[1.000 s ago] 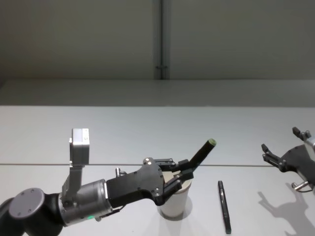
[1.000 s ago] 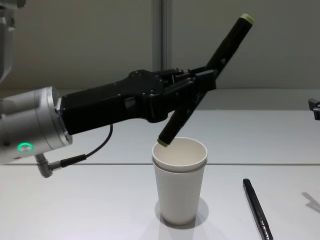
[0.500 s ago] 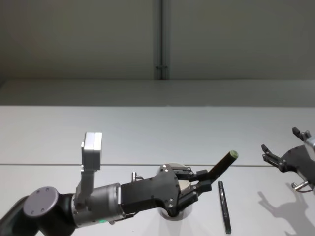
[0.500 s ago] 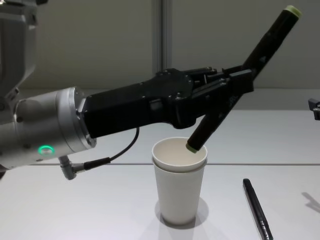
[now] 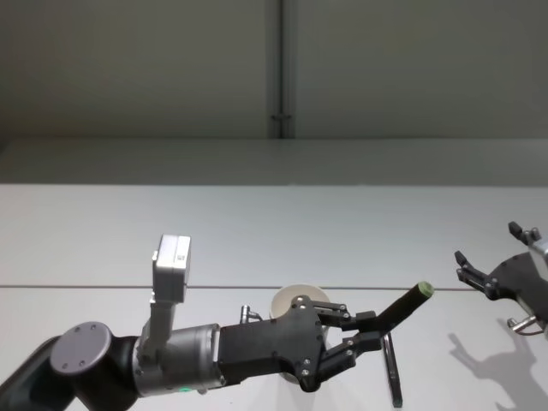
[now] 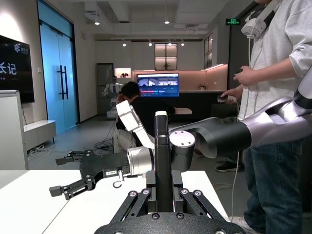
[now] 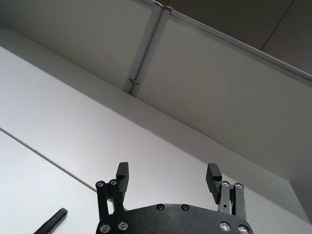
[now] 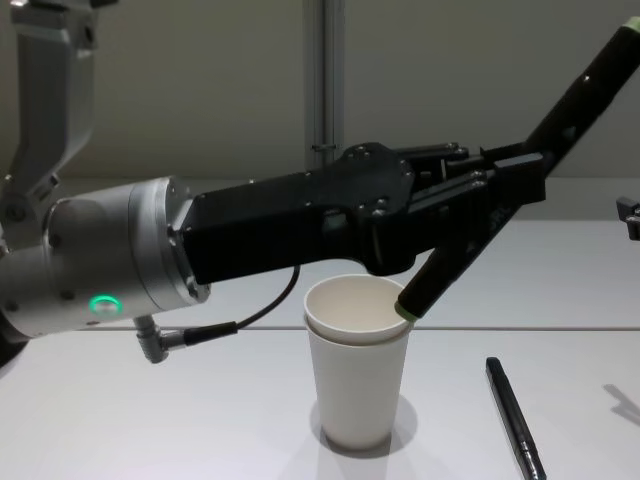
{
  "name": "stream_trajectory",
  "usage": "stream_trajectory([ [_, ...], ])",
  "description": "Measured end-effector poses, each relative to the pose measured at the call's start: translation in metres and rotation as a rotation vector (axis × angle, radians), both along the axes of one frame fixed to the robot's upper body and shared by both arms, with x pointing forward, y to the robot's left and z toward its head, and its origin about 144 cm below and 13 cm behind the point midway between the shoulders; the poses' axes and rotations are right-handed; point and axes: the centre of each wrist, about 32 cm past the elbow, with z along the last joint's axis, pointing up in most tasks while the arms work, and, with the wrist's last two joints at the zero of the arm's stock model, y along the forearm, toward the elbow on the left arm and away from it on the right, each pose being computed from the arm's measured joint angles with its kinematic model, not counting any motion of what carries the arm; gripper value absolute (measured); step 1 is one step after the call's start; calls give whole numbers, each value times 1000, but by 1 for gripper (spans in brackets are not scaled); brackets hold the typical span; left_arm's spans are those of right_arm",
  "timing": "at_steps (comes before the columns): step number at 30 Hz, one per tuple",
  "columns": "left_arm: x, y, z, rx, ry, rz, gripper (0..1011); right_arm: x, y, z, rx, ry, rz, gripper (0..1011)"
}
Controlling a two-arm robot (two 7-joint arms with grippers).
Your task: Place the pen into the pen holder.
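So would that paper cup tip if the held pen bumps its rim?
Likely tips or skids easily: the paper cup is tall, narrows to a small base and looks empty, so probably light. Its rolled rim and doubled wall should resist crushing somewhat. The pen in the left gripper has its lower tip at rim height, where a push levers most.

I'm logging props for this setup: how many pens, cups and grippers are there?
Pens: 2, the green-tipped pen in the left gripper and the black pen lying on the table.
Pen holder: 1.
Grippers: 2, left and the right gripper.
Total: 5.
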Motion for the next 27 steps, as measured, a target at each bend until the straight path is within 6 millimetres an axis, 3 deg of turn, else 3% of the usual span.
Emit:
stream_trajectory([
  [27,0,0,0,-2,2,4,185,-1,-1,0,0,-4,22,1008],
])
